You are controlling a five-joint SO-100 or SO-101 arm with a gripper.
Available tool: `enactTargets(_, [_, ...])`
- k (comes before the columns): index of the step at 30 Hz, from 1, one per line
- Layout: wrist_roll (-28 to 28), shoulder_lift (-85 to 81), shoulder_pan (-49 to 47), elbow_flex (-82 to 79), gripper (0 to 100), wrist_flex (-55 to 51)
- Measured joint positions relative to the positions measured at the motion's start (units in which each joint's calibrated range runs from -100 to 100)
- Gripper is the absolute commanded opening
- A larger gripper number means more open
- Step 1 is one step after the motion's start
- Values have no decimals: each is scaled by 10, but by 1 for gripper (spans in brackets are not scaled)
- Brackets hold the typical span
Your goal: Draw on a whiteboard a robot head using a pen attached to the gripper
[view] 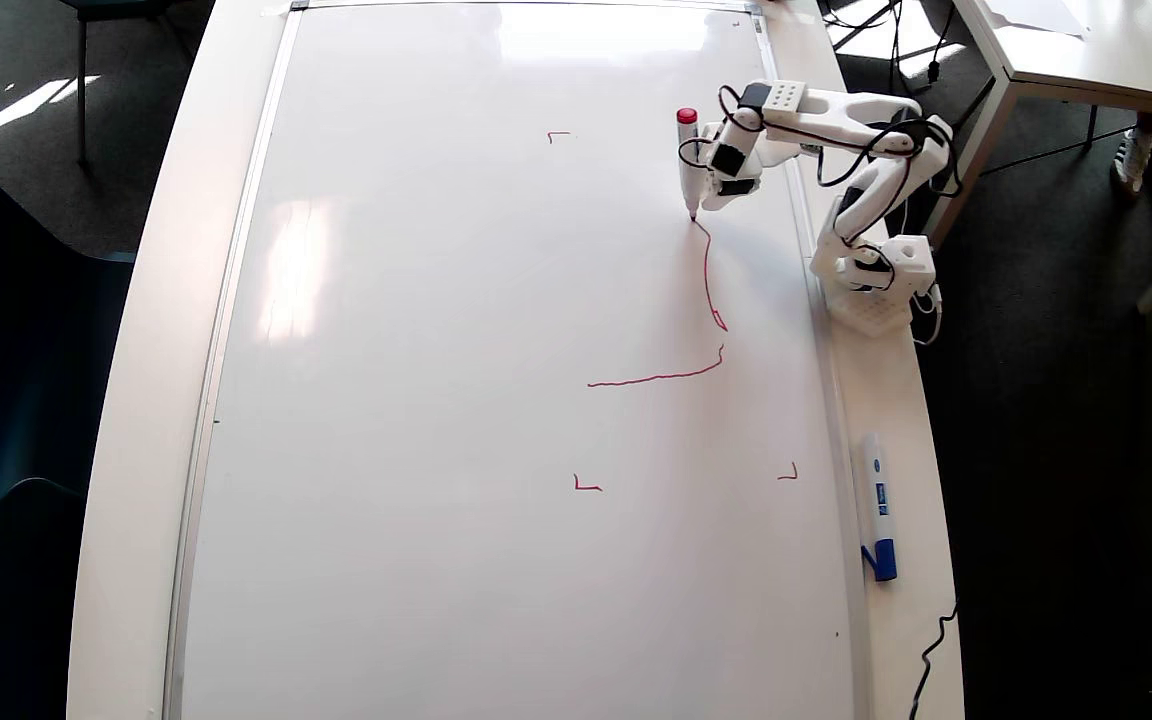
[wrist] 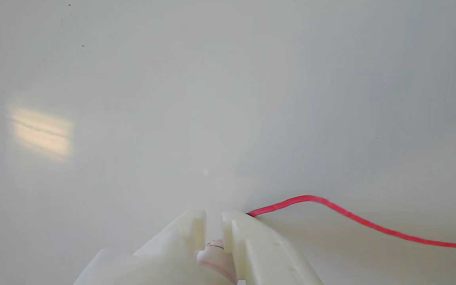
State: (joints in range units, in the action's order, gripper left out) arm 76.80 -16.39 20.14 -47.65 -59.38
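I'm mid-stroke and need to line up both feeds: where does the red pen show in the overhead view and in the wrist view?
Overhead view: the pen stands upper right on the whiteboard, mounted at the gripper, tip at the line's top end.
Wrist view: only a bit of the pen shows at bottom centre, between the white fingers.
Shared landmark: the red line running from the tip.

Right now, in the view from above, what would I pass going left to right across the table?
Whiteboard → unfinished red robot head lines → pen → gripper → robot arm base, with a blue-capped marker at about the same point across.
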Motion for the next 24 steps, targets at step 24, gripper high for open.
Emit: enactTargets(24, [-67,280,-63,353,1,0])
